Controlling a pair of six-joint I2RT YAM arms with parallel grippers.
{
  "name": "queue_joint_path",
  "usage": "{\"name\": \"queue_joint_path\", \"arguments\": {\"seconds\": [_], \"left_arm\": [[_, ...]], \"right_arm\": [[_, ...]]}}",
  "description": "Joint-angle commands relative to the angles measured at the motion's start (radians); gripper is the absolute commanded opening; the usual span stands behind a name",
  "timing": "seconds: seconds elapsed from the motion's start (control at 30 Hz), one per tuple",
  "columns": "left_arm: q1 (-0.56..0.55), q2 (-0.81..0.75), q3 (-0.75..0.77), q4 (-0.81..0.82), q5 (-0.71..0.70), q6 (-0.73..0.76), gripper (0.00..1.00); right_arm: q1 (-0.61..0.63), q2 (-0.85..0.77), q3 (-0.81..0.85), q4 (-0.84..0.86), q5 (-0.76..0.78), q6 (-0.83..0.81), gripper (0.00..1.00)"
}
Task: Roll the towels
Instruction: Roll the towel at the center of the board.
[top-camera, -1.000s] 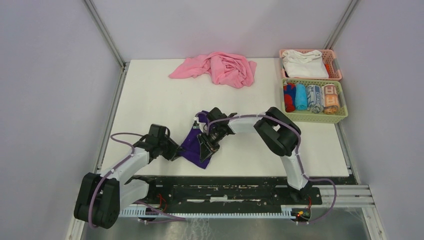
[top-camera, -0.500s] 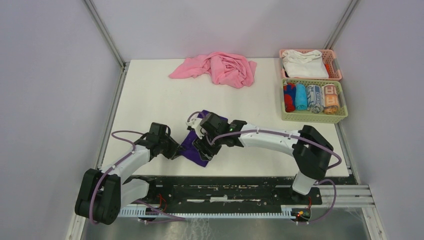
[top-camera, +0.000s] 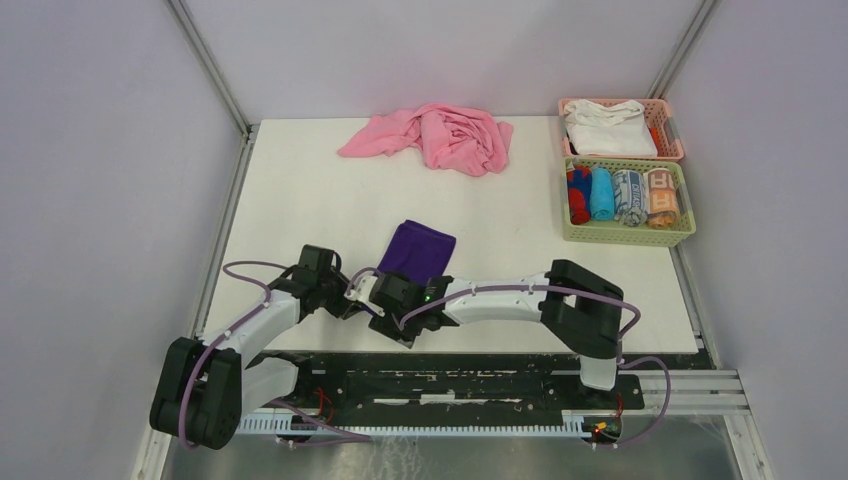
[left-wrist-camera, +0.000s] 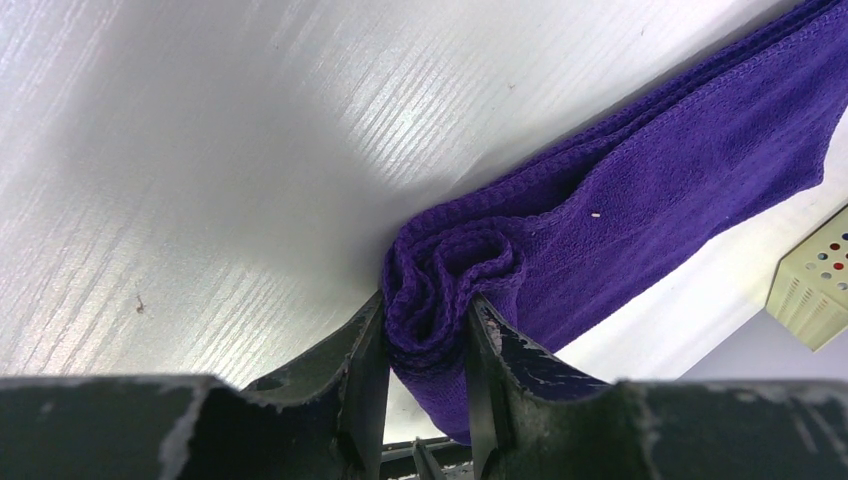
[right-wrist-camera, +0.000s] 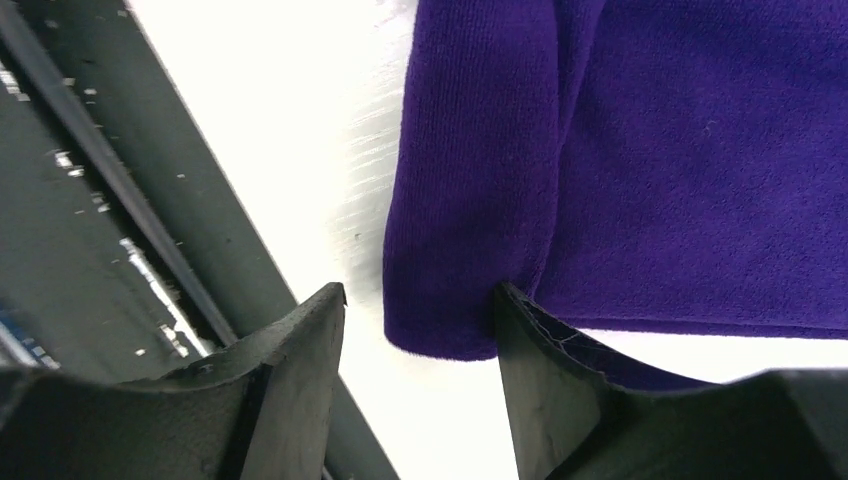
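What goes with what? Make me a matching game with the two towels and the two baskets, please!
Things:
1. purple towel
2. pink towel
3. green basket
4. pink basket

Places or states:
A. holds white cloth
B. pinched by the left gripper
C. holds rolled towels
D. crumpled at the far edge of the table

Pairs: 1-B, 2-D, 3-C, 4-A.
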Motion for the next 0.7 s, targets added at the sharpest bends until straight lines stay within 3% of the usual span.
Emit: {"name": "queue_joint_path", "arguments": {"seconds": [0.0, 0.2, 0.37, 0.53, 0.67], "left_arm": [[0.000, 0.012, -0.008, -0.005, -0.084, 0.041, 0.39], [0.000, 0.014, -0.008, -0.001, -0.094, 0.032, 0.42], [0.000, 0.028, 0.019, 0.006, -0.114, 0.023, 0.49], [0.002, 0.039, 0.081, 0.007, -0.126, 0.025, 0.61], [0.002, 0.023, 0.126, 0.005, -0.122, 0.027, 0.68]], "right_arm": [[0.006, 0.051, 0.049, -0.010, 0.054, -0.021, 0.63], [0.009, 0.124, 0.077, -0.061, 0.056, -0.021, 0.58], [-0.001, 0.126, 0.075, -0.085, 0.027, -0.032, 0.43], [-0.066, 0.097, 0.055, -0.078, -0.206, -0.020, 0.26], [-0.136, 0.090, 0.017, -0.032, -0.420, 0.017, 0.21]]}}
